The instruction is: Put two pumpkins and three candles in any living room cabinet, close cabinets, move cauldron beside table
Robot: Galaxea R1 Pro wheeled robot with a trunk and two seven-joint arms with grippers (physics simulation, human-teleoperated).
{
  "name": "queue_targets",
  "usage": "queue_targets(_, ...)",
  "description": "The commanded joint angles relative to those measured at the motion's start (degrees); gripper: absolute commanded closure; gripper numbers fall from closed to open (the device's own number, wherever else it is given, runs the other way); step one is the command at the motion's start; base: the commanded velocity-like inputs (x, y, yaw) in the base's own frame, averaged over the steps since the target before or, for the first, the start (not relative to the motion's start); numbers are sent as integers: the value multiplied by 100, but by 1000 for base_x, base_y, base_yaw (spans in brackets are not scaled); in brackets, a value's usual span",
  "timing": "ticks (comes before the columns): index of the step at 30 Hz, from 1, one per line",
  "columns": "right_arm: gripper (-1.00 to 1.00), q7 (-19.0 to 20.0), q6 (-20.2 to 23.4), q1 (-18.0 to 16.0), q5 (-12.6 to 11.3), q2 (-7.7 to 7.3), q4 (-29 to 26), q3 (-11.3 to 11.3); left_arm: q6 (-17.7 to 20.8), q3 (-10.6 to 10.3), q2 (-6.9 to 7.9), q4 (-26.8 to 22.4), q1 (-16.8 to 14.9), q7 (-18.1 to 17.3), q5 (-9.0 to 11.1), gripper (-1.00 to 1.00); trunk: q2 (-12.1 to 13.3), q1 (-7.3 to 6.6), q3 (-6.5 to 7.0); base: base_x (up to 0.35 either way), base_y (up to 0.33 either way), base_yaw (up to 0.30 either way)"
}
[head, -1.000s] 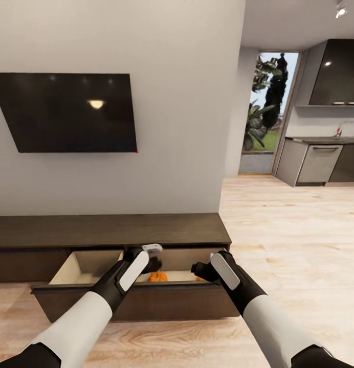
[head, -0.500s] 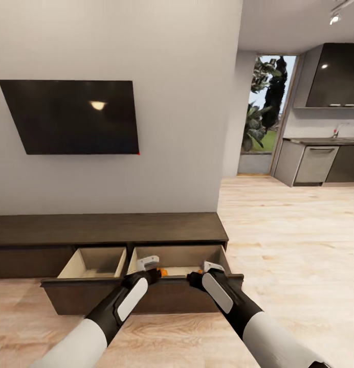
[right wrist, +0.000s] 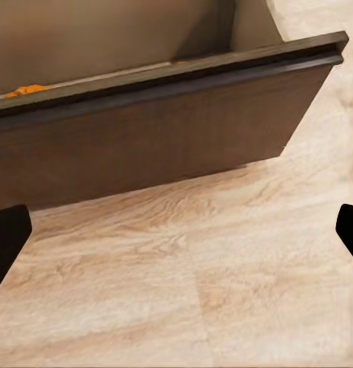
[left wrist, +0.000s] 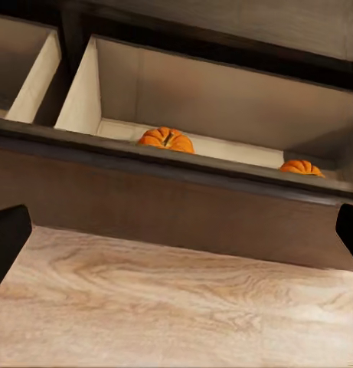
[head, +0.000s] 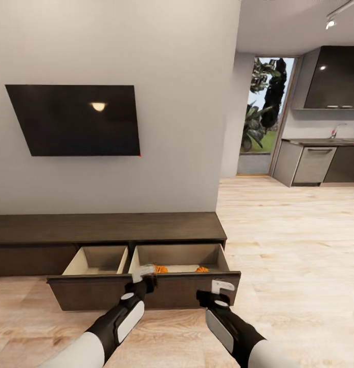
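Cabinet [head: 110, 227] drawer stood open, two pumpkins [left wrist: 166, 140] inside right compartment, well apart. Left hand [head: 142, 273] and right hand [head: 221, 286] both spread, empty, near drawer front. Front looked stiff, heavy, handleless: push flat on face, judged best.

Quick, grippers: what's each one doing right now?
Left gripper: open, empty.
Right gripper: open, empty.

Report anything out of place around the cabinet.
The cabinet has its wide drawer pulled out over the floor, open, with two pumpkins lying inside. Nothing looks spilled or damaged.
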Motion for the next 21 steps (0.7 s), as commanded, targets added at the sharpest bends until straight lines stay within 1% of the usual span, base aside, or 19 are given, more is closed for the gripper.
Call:
queue_targets(1, -100, -10, -100, -3, 33, 2, 53, 97, -108, -116, 4, 83, -6, -35, 38, -100, -4, 0, -5, -4, 0, 0)
queue_targets(2, -100, 37, -376, 2, 100, 15, 158, 188, -307, -246, 2, 245, -5, -158, 40, -100, -4, 0, -5, -2, 0, 0)
queue_targets(3, -100, 54, -500, 4, 123, 20, 211, 222, -391, -295, 1, 316, -5, -202, 41, -100, -4, 0, -5, -2, 0, 0)
queue_targets(5, -100, 109, -821, 8, 179, 39, 495, 324, -634, -417, 0, 549, -5, -322, 43, -100, -4, 0, -5, -1, 0, 0)
queue_targets(8, -100, 139, -993, 10, 215, 46, 751, 372, -789, -467, -1, 690, -5, -435, 36, -100, -4, 0, -5, 0, 0, 0)
queue_targets(11, -100, 148, -1066, 10, 235, 56, 851, 389, -849, -489, -1, 793, -5, -533, 32, -100, -4, 0, -5, 0, 0, 0)
queue_targets(14, -100, 155, -1141, 16, 348, 71, 951, 408, -897, -575, -5, 1013, -5, -624, 34, -100, -4, 0, -5, 0, 0, 0)
queue_targets(16, -100, 157, -1482, 61, 498, 90, 1090, 429, -994, -636, -8, 1210, -5, -665, 35, -100, -4, 0, -5, 0, 0, 0)
queue_targets(19, -100, 159, -1764, 120, 622, 121, 1175, 476, -1083, -661, -6, 1312, -5, -684, 37, -100, -4, 0, -5, 0, 0, 0)
queue_targets(21, -100, 158, -1864, 139, 687, 143, 1204, 515, -1120, -669, -7, 1347, -5, -695, 40, -100, -84, 43, -41, 0, 0, 0)
